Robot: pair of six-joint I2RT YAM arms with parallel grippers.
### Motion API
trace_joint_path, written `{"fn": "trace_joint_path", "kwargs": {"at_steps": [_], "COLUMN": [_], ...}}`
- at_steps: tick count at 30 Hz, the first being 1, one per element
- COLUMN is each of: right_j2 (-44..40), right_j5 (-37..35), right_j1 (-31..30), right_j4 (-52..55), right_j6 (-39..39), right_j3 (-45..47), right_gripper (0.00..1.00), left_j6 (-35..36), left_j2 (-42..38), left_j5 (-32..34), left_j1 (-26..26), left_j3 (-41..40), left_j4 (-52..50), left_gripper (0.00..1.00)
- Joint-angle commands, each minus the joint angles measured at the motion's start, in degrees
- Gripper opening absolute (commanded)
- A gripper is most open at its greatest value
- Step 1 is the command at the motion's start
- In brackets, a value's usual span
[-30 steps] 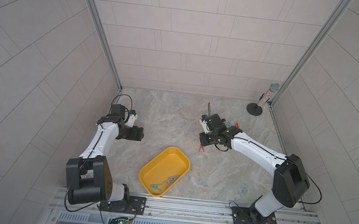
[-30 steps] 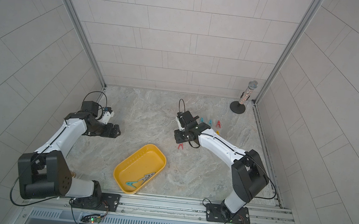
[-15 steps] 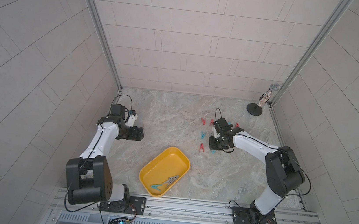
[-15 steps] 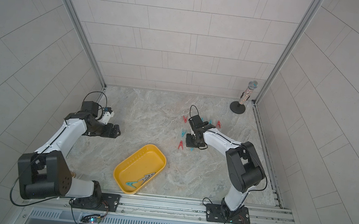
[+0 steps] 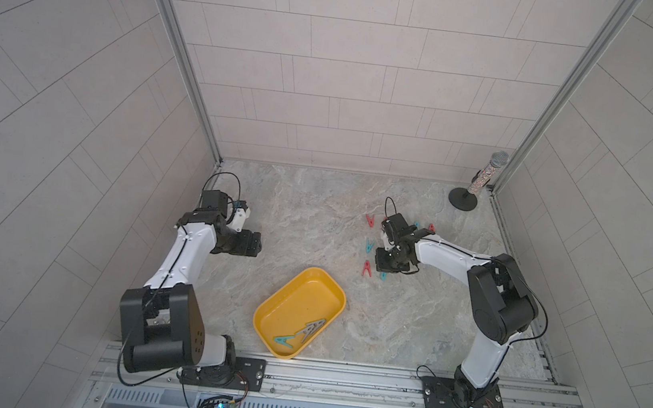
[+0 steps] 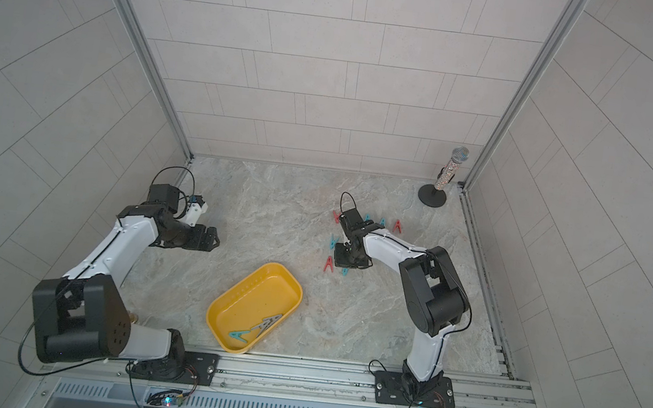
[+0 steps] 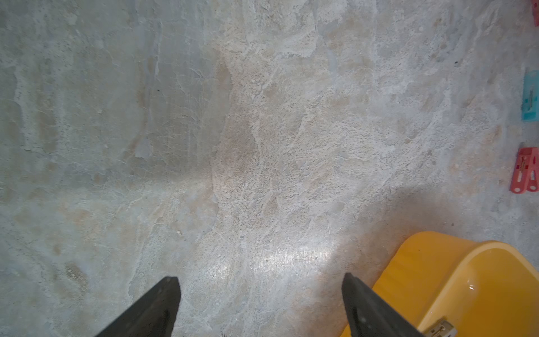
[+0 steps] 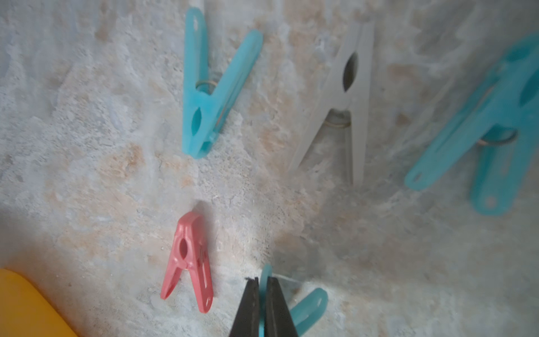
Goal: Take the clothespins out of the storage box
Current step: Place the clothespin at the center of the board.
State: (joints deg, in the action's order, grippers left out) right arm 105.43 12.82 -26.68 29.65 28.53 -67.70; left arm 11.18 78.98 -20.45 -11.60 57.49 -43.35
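The yellow storage box (image 5: 279, 298) (image 6: 231, 307) lies at the front middle, holding a teal clothespin (image 5: 285, 340) and grey ones (image 5: 312, 329). My right gripper (image 8: 264, 280) (image 5: 386, 267) is shut on a teal clothespin (image 8: 307, 303) (image 5: 382, 276), low over the table, just beside a red pin (image 8: 189, 259) (image 5: 367, 268). More pins lie around it: teal (image 8: 210, 87), grey (image 8: 341, 99), teal (image 8: 495, 125), red (image 5: 370, 220). My left gripper (image 7: 259, 281) (image 5: 255, 243) hangs open over bare table, left of the box.
A glittery microphone on a round black stand (image 5: 482, 181) is in the back right corner. Walls close in the table on three sides. A metal rail (image 5: 338, 378) with both arm bases runs along the front edge.
My right gripper has come down to the table beside the laid-out pins with the teal pin still in it, and its arm has folded in. The left arm has not moved.
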Motion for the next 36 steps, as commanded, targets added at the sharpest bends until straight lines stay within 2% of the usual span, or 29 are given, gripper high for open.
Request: {"fn": "trace_joint_path", "kwargs": {"at_steps": [1, 9, 13, 28, 32, 36], "right_j2": [1.4, 1.3, -0.1, -11.3, -14.2, -14.4], "right_j5": [-1.1, -2.1, -1.4, -0.1, 2.0, 4.0], "right_j1": [0.0, 0.0, 0.0, -0.2, -2.1, -7.0], "right_j4": [0.5, 0.7, 1.2, 4.9, 2.9, 2.8], "right_j6": [-0.3, -0.8, -0.9, -1.8, -3.5, -6.8], "right_j3": [-1.1, -1.1, -1.2, -2.4, -1.6, -2.5], "right_gripper": [0.05, 0.16, 0.18, 0.28, 0.29, 0.3], "left_j6": [0.0, 0.1, 0.1, 0.2, 0.2, 0.2], "left_j2": [-0.8, -0.8, -0.7, -0.6, -0.5, -0.2], "left_j5": [-0.1, 0.1, 0.0, -0.1, 0.0, -0.2], "left_j1": [0.1, 0.1, 0.1, 0.1, 0.1, 0.1], "left_j3": [-0.2, -0.3, -0.3, -0.3, -0.4, -0.5], "left_j4": [-0.5, -0.4, -0.4, -0.4, -0.3, -0.2], "left_gripper": [0.95, 0.95, 0.95, 0.95, 0.95, 0.95]}}
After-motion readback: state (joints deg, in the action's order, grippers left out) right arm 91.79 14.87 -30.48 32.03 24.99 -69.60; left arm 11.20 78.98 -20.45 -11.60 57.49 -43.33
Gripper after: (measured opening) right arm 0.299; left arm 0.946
